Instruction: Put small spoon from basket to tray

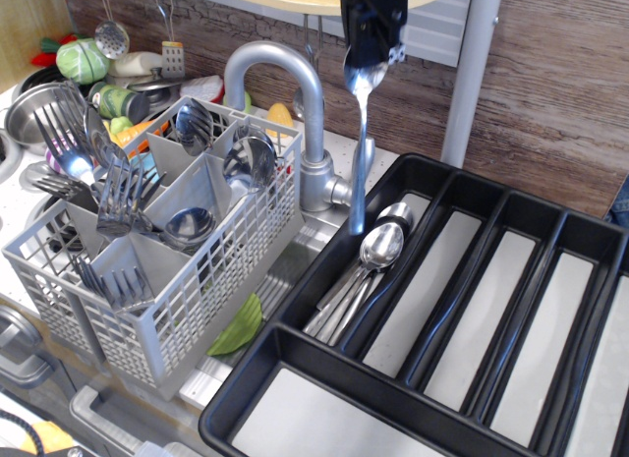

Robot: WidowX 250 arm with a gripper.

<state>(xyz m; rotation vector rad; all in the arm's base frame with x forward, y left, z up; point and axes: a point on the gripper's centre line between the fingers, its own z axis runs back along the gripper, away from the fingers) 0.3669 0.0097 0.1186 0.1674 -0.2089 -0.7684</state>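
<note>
While nothing is released yet, this reads as the carry-to-place step: spoon is out of the basket and over the tray.

Nearest, well below the gripper: the black cutlery tray (295,354), wide front compartment bare. Below and just right of the gripper, the tray's left long slot already holds spoons (378,249), bowls at the far end, handles running toward the camera.

Well to the lower left of the gripper: grey cutlery basket (187,310), forks and big spoons upright in its compartments. Chrome faucet (300,113) stands between basket and tray, just left of the hanging spoon.

Gripper (371,46) at top of view, pinched on the bowl end of the small spoon (360,152). The exact finger contact is hard to make out, dark housing covers it.

Spoon orientation: long axis near vertical, bowl up at the gripper, handle pointing straight down. Handle tip hangs beside the tray's far left corner, just above the spoons in that slot; can't tell if it touches anything.

Next move, my read: lower it, tilting the handle toward the camera so the axis lines up with the slot, then let go. Dropped vertical, it probably bounces or lands across the divider.
</note>
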